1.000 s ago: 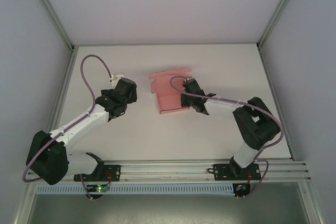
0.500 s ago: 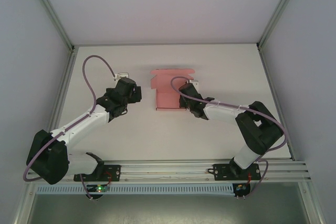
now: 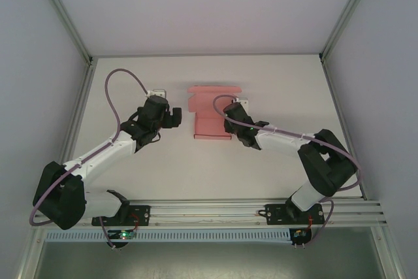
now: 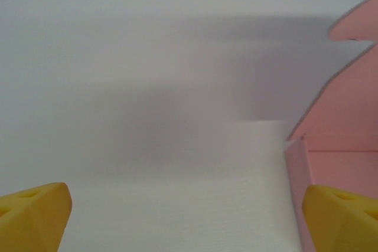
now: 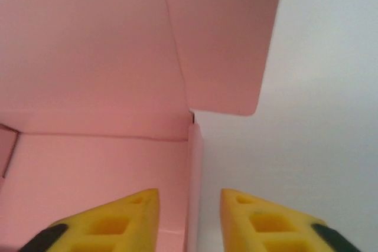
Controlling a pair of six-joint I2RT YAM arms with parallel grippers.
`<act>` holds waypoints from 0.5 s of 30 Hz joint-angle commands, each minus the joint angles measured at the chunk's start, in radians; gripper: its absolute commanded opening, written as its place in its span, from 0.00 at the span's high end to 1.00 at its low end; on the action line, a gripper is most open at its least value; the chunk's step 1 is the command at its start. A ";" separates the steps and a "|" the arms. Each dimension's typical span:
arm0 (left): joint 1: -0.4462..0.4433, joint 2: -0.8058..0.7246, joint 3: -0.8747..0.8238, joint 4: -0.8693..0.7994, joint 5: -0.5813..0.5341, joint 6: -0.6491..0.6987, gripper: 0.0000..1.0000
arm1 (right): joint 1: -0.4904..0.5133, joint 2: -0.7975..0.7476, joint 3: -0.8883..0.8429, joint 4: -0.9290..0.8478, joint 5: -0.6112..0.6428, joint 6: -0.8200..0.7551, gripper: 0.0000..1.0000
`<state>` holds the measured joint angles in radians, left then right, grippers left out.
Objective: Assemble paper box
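On the left, the left arm (image 3: 98,155) reaches out over the white table (image 3: 287,89). A purple cable (image 3: 111,89) loops above it. The left gripper (image 3: 172,117) is open very wide and has nothing in it. It points at the paper box (image 3: 210,114) and sits near the box's left side without touching it. In the left wrist view, its two yellow fingertips (image 4: 34,216) are far apart at the bottom corners, with bare table between them. The pink left wall of the box stands just by the right-hand fingertip.

The paper box is in the middle of the table, a bit toward the back. It is plain pink card. Its low tray part lies nearer the arms. Its lid is open at the back, with small flaps at the sides.

The right gripper (image 3: 230,122) is at the box's right side and is partly open. In the right wrist view, the thin right wall of the box stands in the gap between the yellow fingertips (image 5: 118,222). There is a little space on each side, so the gripper is not squeezing the wall. The right arm (image 3: 313,161) bends away to the right.
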<state>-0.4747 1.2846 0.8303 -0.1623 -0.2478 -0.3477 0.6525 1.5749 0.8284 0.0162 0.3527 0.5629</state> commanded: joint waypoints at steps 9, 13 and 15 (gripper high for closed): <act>0.134 0.159 0.120 0.155 0.480 0.161 0.00 | -0.152 -0.107 0.043 0.093 -0.226 -0.425 0.02; 0.174 0.250 0.204 0.132 0.684 0.252 0.00 | -0.237 -0.094 0.060 0.140 -0.431 -0.492 0.02; 0.182 0.297 0.253 0.094 0.723 0.294 0.00 | -0.251 -0.077 0.077 0.133 -0.474 -0.551 0.02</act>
<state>-0.3103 1.5387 1.0206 -0.0643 0.3111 -0.1570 0.4107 1.4860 0.8616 0.1085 0.0414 0.1314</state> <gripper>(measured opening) 0.998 0.982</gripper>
